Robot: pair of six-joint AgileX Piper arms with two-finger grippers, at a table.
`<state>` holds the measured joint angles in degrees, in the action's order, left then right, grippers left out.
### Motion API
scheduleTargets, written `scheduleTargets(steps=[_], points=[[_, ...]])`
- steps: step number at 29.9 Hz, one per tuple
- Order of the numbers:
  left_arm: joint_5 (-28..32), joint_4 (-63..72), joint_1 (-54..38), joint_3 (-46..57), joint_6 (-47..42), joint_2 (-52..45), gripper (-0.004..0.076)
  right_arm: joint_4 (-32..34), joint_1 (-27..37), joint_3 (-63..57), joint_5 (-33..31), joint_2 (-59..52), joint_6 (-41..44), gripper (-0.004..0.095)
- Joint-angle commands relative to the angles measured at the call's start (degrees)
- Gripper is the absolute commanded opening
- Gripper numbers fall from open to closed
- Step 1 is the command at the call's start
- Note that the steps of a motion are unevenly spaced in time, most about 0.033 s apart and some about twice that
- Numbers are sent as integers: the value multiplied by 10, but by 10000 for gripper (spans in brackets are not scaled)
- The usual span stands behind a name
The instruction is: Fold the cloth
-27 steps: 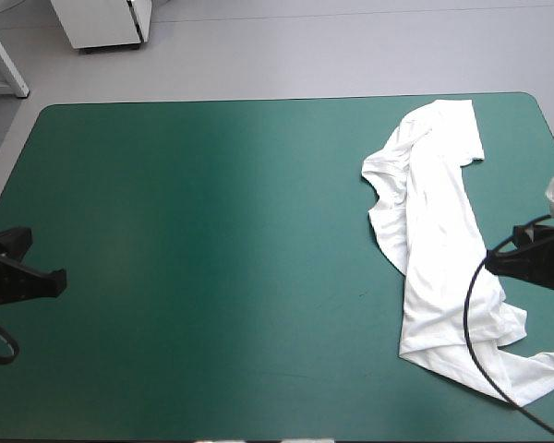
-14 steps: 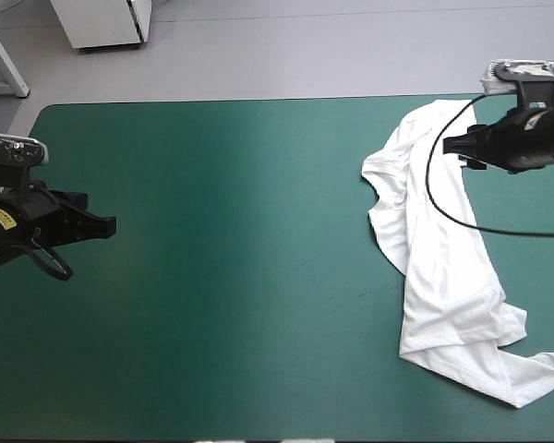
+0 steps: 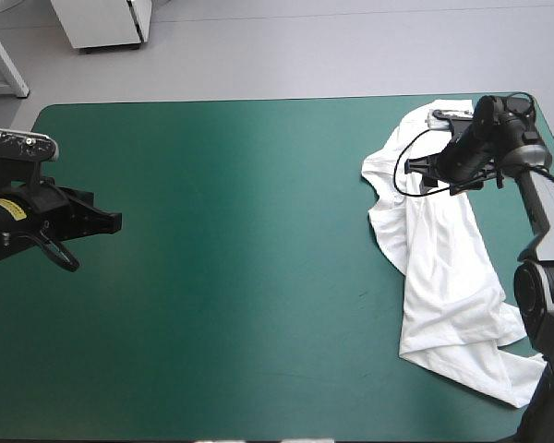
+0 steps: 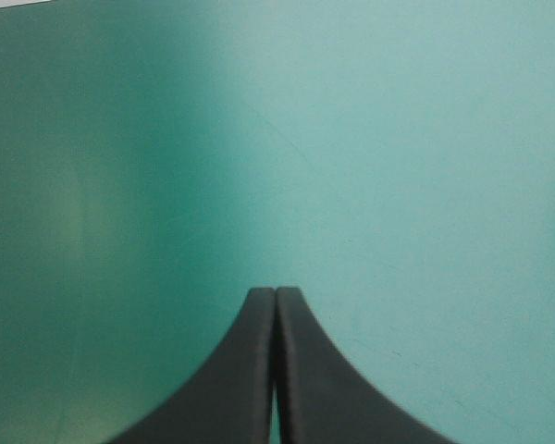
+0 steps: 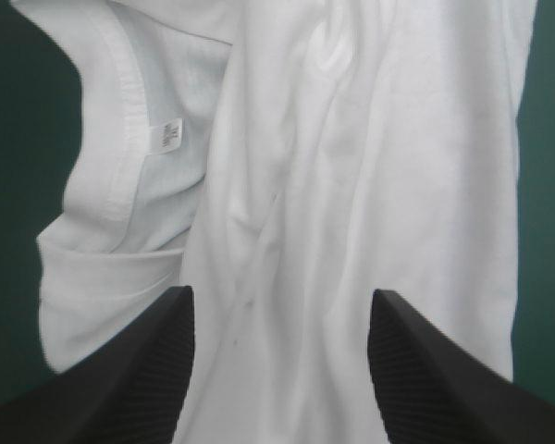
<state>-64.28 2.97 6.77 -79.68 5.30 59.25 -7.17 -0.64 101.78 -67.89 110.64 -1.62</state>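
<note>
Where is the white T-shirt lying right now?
In the high view the T-shirt lies crumpled in a long strip along the right side of the table, its far end under the open right end effector.

I am looking over my teal-green tabletop (image 3: 212,231); the white T-shirt (image 3: 443,277) is lying crumpled in a long strip along its right side.

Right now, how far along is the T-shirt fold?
Nothing is folded yet: the T-shirt lies in a crumpled strip near the right edge of the teal-green cover. In hand: the right gripper hovers open over it near the collar, not gripping. The left gripper is shut over bare cover, far from it. Left: grasp, spread flat, then every fold.
</note>
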Motion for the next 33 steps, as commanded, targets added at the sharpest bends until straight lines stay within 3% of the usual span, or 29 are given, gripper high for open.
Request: scheduleTargets(steps=[1, 14, 17, 20, 26, 33], points=[[38, 8, 1, -14, 0, -5, -22, 0, 3, 18, 29, 6, -6, 541], [38, 8, 1, -14, 3, -5, -22, -1, -10, 19, 44, 82, -15, 512], [40, 8, 1, -14, 16, -5, -22, -11, -21, 19, 27, 94, -18, 340], [40, 8, 1, -14, 25, -5, -22, -11, -46, 19, 1, 105, -42, -10], [40, 8, 1, -14, 26, -5, -22, -84, -100, 19, -18, 104, -64, -16], [40, 8, 1, -14, 41, -5, -22, -118, -217, 19, -34, 104, -67, -17]])
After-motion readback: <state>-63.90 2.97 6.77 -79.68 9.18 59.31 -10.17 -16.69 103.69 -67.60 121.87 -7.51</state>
